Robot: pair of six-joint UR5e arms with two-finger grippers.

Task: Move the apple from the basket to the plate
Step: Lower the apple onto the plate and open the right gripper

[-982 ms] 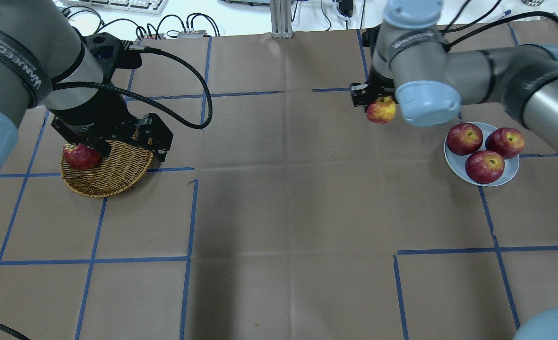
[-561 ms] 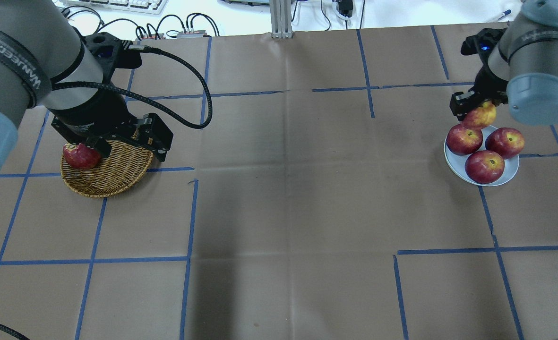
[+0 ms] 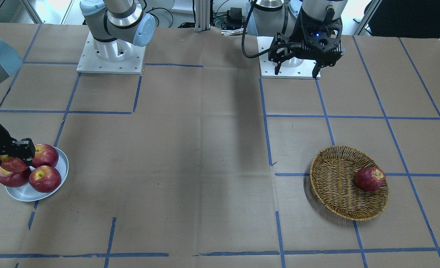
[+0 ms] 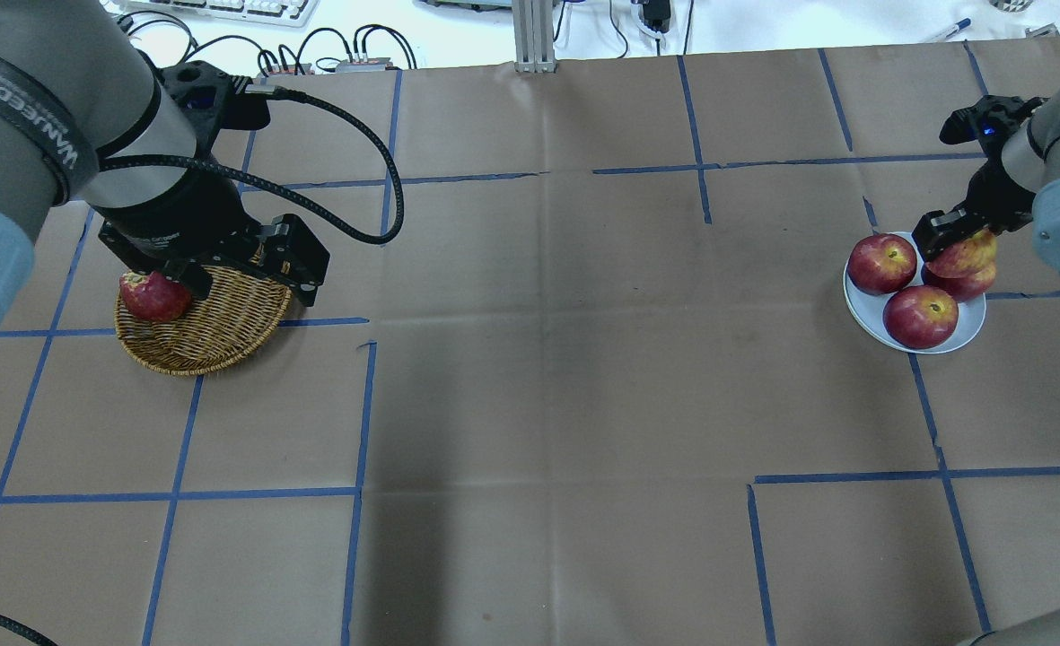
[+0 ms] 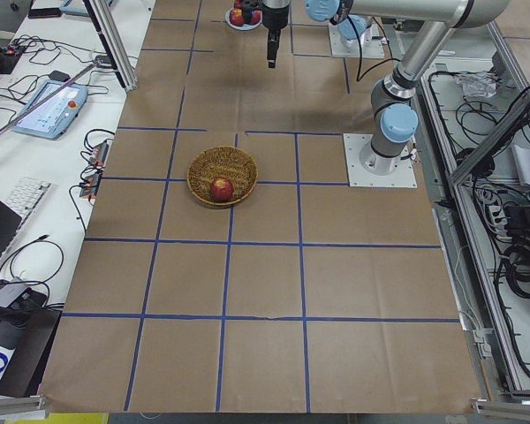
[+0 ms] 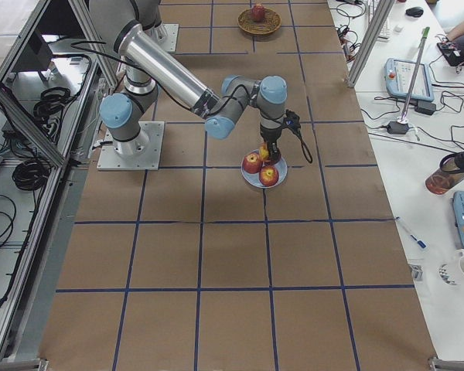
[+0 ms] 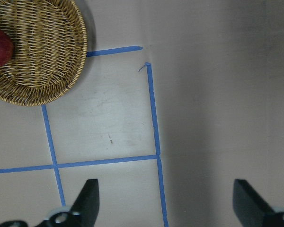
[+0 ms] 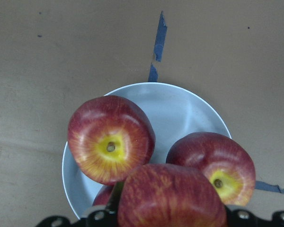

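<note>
In the front-facing view the right jaws are closed on the apple [image 3: 13,163], which hangs just above the plate [image 3: 26,195] in the half of the desk toward the picture's left edge. Three dark apples [image 3: 44,178] already fill most of the plate. The left jaws stand open and empty, high up near the robot's edge of the desk. The basket [image 3: 335,175], in the half toward the picture's right edge, holds one dark apple [image 3: 370,179].

In the overhead view the apple [image 4: 965,256] is over one of the dark apples, not over bare plate [image 4: 863,309]. I judge the step is the placing. To do it well, the jaws should shift to the free part, go down slowly and open only when the apple has support.

The right wrist view shows the apple [image 8: 173,196] between the jaws, and the only bare part of the plate [image 8: 180,109] lies beyond the two dark apples seen below. This room is narrow, so the apple may lean on its neighbours or roll over the rim.

In the left wrist view the jaws are wide apart with nothing between; the basket [image 7: 42,61] is off to one side.

The desk is covered by flat brown paper with blue tape lines, and around the plate it is bare, so a rolling apple would not stop soon
</note>
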